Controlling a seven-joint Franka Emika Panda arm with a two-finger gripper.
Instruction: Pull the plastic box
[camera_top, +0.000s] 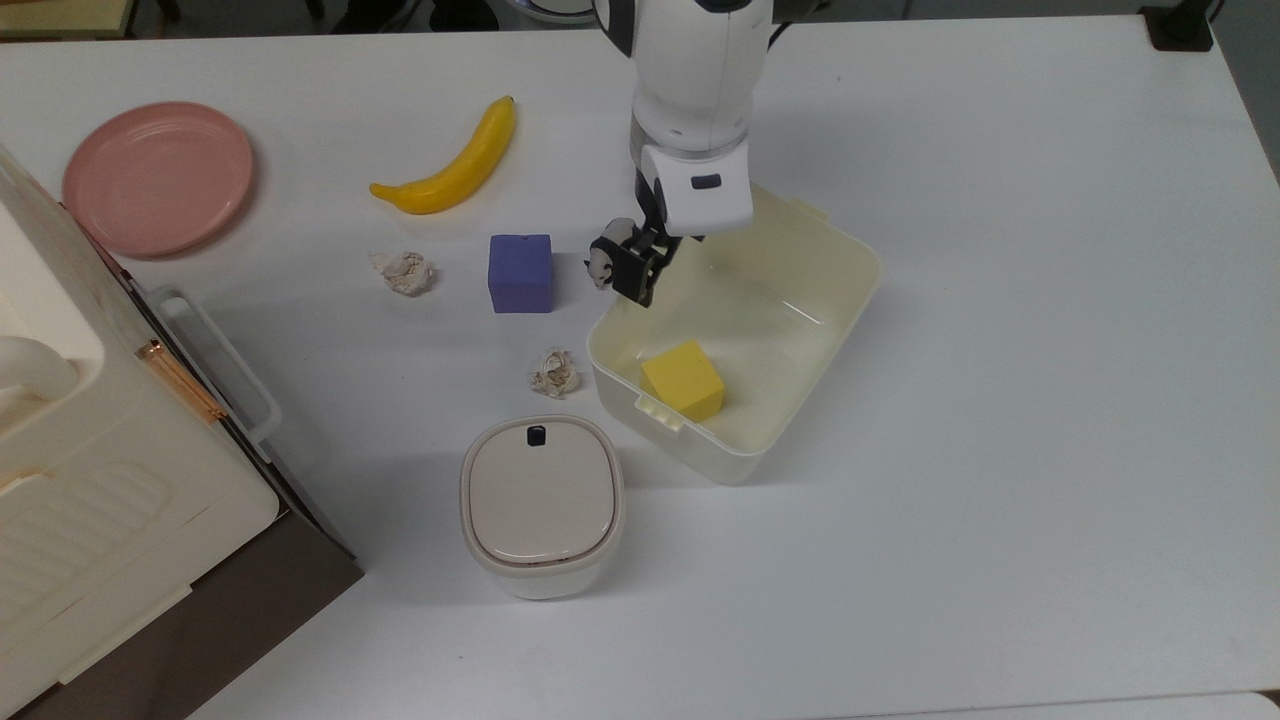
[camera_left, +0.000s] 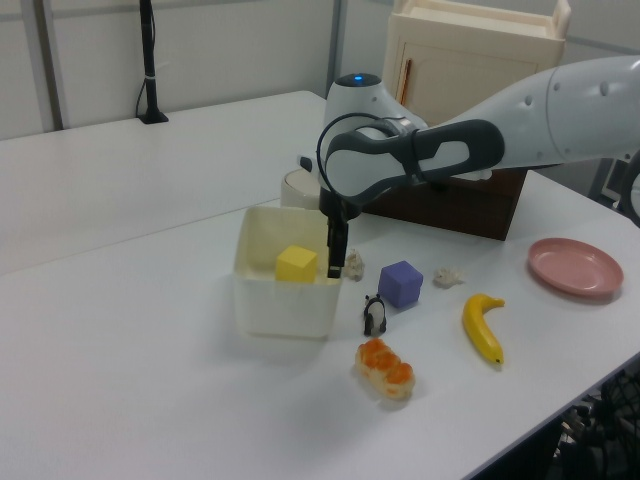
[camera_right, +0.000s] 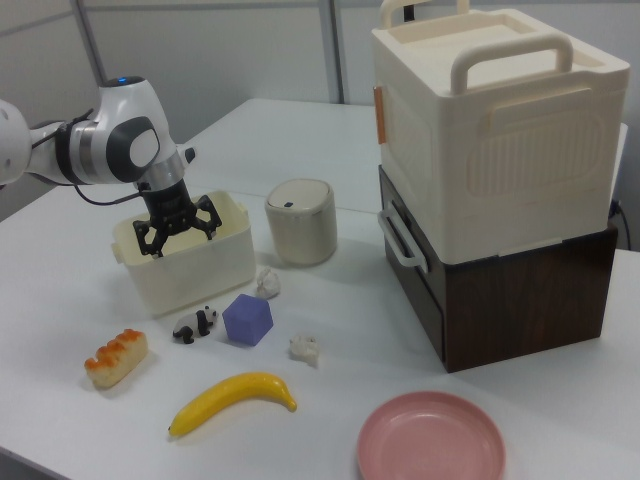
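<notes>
In the top view, the plastic box (camera_top: 790, 330) sat near the middle of the white desk (camera_top: 1050, 400), a yellow cube (camera_top: 683, 380) inside it. The gripper (camera_top: 636, 276) hung at the box's long wall on the top view's left, its jaws wide open at that rim. The arm covered part of the toy panda (camera_top: 601, 265) just beside it.

In the left view, the gripper (camera_left: 335, 262) reached down at the box's (camera_left: 283, 300) near corner; the jaws were open, seen edge-on.

In the right view, the gripper (camera_right: 172, 232) stood over the box's (camera_right: 190, 270) wall, the contact itself hidden. The pull seemed under way; the next move likely called for steady dragging without tipping the box or bumping the panda.
</notes>
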